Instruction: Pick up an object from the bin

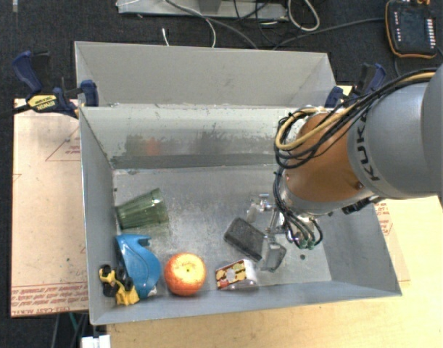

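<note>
My gripper is low over the bin floor, right of the middle, open, with one finger toward the back wall and the other toward the front. A dark grey flat block lies tilted on the floor just left of the fingers, its right end reaching into the gap between them. I cannot tell whether the fingers touch it. A small red, white and yellow packet lies by the front wall, just left of the near finger.
A red and yellow apple lies at the front. Left of it are a blue plastic thing and a small yellow and black toy. A green cup lies on its side by the left wall.
</note>
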Available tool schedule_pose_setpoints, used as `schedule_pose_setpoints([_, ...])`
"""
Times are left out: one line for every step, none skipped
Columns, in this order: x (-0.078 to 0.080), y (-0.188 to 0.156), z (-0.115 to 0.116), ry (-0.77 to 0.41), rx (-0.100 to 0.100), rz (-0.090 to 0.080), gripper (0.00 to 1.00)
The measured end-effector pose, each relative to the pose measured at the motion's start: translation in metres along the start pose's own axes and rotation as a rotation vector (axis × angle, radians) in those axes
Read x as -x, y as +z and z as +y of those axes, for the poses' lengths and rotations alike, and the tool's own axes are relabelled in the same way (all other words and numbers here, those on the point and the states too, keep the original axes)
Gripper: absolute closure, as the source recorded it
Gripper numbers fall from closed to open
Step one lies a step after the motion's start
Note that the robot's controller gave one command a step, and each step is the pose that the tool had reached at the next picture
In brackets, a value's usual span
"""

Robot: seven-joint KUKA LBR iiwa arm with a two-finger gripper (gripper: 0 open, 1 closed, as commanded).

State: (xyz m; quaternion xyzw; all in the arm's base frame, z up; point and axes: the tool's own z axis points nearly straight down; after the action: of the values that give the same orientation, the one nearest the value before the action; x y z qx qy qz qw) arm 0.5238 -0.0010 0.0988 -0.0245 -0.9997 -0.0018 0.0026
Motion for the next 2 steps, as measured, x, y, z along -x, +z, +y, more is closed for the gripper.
schedule_pose_setpoints([-0.025, 0.029, -0.003, 0.106, -0.005, -0.022, 0.0])
schedule_pose_setpoints([-0.012, 0.028, -0.009, 0.102, -0.001, -0.012, 1.0])
